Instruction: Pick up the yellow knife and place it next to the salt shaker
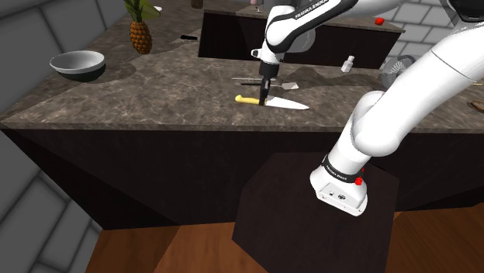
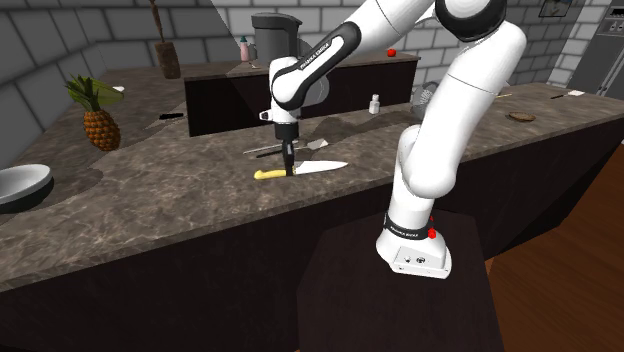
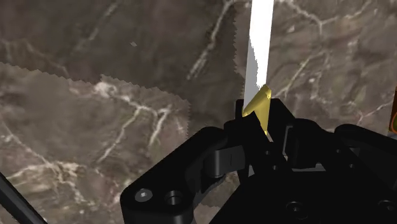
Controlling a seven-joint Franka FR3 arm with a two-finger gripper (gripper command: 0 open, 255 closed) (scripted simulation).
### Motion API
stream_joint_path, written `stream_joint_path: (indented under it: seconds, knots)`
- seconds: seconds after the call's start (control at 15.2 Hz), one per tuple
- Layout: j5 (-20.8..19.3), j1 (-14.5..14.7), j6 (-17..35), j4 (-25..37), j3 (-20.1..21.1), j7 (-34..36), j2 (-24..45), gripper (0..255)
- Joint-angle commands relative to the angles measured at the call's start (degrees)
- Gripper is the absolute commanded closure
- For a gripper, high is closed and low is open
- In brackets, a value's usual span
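The knife point(image 1: 279, 102) has a yellow handle point(image 1: 246, 98) and a pale blade, and it lies flat on the dark marble counter point(image 1: 155, 93). My gripper point(image 1: 264, 99) comes straight down on it where handle meets blade. It is shut on the knife, as the second exterior view also shows at the gripper point(image 2: 288, 170) over the knife point(image 2: 318, 167). In the wrist view the fingers point(image 3: 238, 130) clasp the yellow handle end point(image 3: 259, 105), and the blade point(image 3: 259, 44) runs away from the hand. The small white salt shaker point(image 1: 348, 64) point(image 2: 375, 103) stands farther back on the counter.
A dark-handled spatula point(image 1: 260, 81) point(image 2: 275, 150) lies just behind the yellow knife. A pineapple point(image 1: 140, 35) point(image 2: 100, 125) and a grey bowl point(image 1: 77, 63) point(image 2: 20, 185) sit towards the shoulder view's left. A raised dark back counter point(image 1: 233, 39) borders the work area.
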Motion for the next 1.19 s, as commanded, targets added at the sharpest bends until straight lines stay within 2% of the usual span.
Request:
stream_joint_path:
  seconds: [0.0,1.12]
  knots:
    - [-0.43,-0.18,-1.63,0.66,0.16,0.46,-0.97,255]
    - [-2.35,-0.89,-15.93,8.74,1.87,3.94,-7.64,255]
